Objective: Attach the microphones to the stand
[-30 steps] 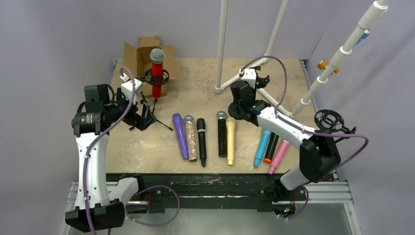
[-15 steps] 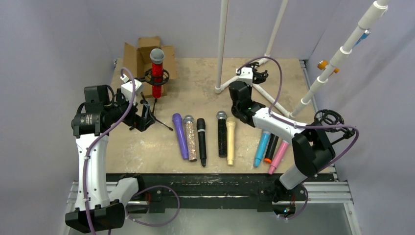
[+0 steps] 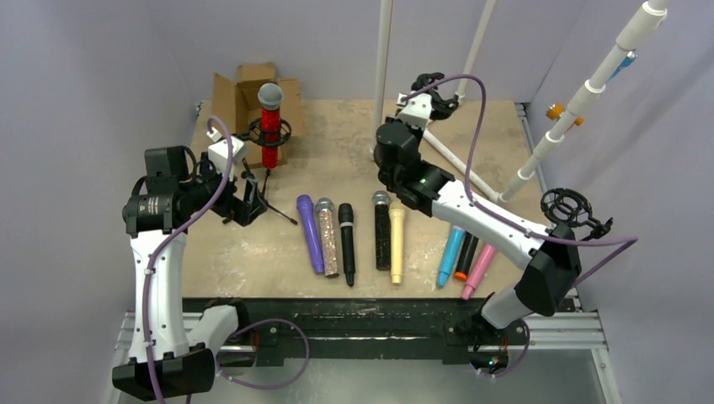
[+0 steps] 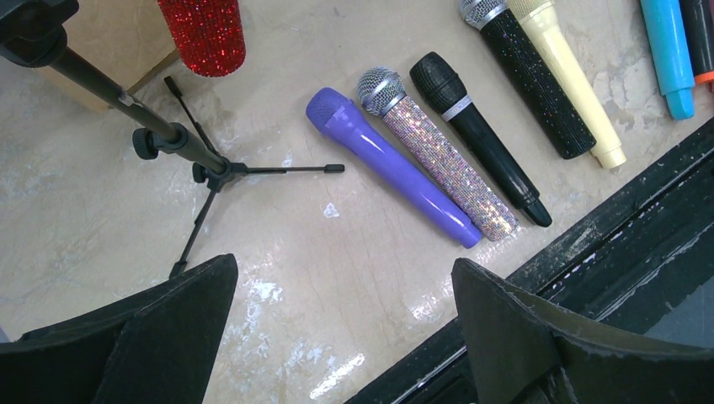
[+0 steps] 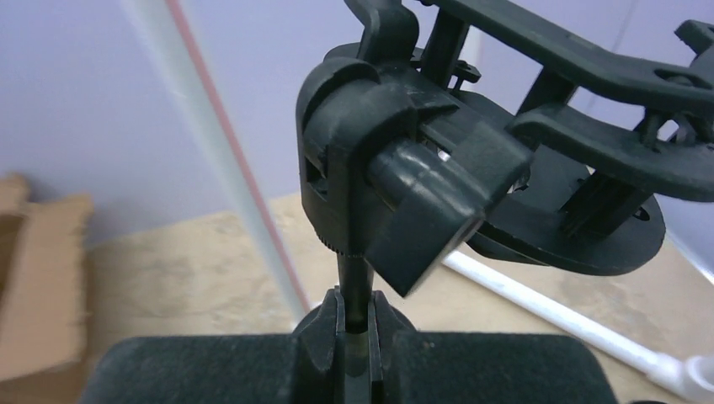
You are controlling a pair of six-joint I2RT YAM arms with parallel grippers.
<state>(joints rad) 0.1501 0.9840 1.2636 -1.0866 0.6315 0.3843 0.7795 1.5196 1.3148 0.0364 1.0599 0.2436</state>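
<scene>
A red glitter microphone (image 3: 269,126) stands upright in the ring mount of a black tripod stand (image 3: 257,181) at the back left; both show in the left wrist view (image 4: 202,34) (image 4: 168,135). My left gripper (image 3: 251,200) (image 4: 345,337) is open and empty beside the tripod's legs. My right gripper (image 3: 434,105) (image 5: 355,337) is shut on the thin pole (image 5: 355,286) of a second black stand, whose ring mount (image 5: 581,194) is above the fingers. On the table lie purple (image 3: 310,233), silver glitter (image 3: 328,238), black (image 3: 347,242), black glitter (image 3: 382,231), cream (image 3: 396,242), light blue (image 3: 450,254), black-and-orange (image 3: 466,255) and pink (image 3: 479,269) microphones.
A cardboard box (image 3: 244,93) sits behind the tripod. White pipes (image 3: 383,76) rise at the back middle, and another (image 3: 589,84) slants at the right. A third black ring mount (image 3: 566,206) stands at the right edge. A black rail (image 3: 362,316) runs along the front.
My right arm has swung left and toward the back of the table, carrying the black stand with it. The left arm and the microphones have not moved.
</scene>
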